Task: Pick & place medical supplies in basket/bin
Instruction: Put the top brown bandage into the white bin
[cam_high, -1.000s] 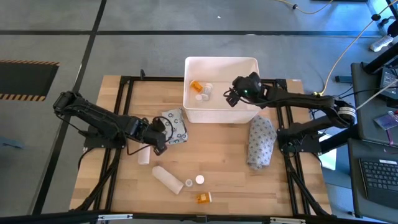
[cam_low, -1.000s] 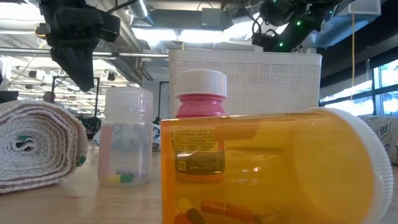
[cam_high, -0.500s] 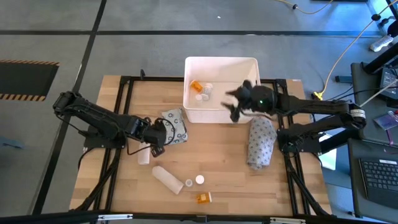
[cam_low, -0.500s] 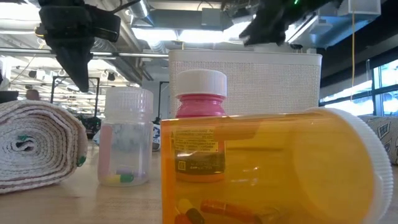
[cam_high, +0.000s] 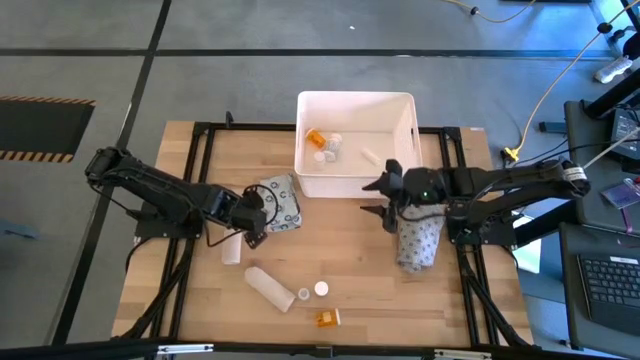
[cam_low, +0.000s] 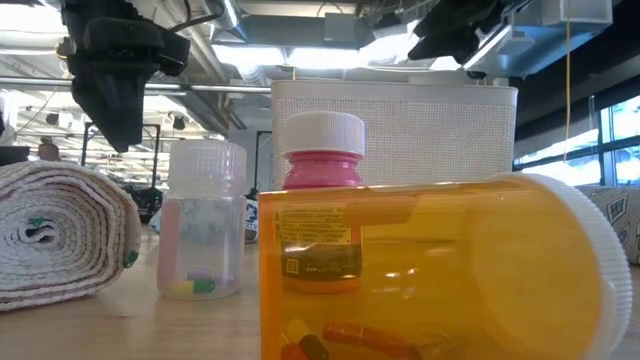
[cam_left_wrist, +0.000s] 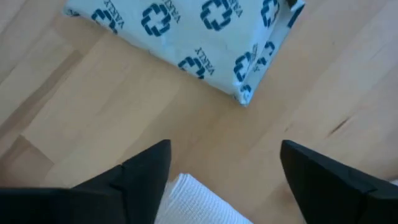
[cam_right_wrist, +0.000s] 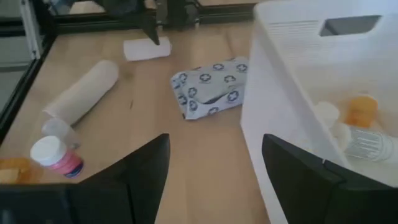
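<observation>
While the left gripper (cam_high: 252, 222) hangs just left of centre in the high view, its fingers spread and holding nothing, the short white roll (cam_high: 231, 250) lies just below it and to the left, on the wood. The left wrist view shows that roll's ribbed white end (cam_left_wrist: 193, 202) right between your open fingers, so the left arm is the nearer one and, by my read, only needs to drop and close. In the high view the roll's long axis runs roughly up and down the frame; I can't tell whether the fingers cross it squarely.

The printed packet (cam_high: 278, 203) lies on the wood well below that gripper, clear of it, on its right: soft, crinkled, flat, covered in blue cross marks.

The right gripper (cam_high: 384, 202) sits right of centre, below the white bin (cam_high: 408, 130), wide open and empty, over the top end of a grey fabric bundle (cam_high: 418, 238).

Left to clear at lower centre: a long white tube (cam_high: 268, 287) lying diagonally, a small white-capped bottle (cam_high: 320, 289), an orange pill bottle (cam_high: 327, 318). The tube is soft rolled fabric, the bottles hard and smooth; all prone to rolling. The bin is rigid with tall walls; an orange bottle (cam_high: 316, 137) and white bottles are already inside.
</observation>
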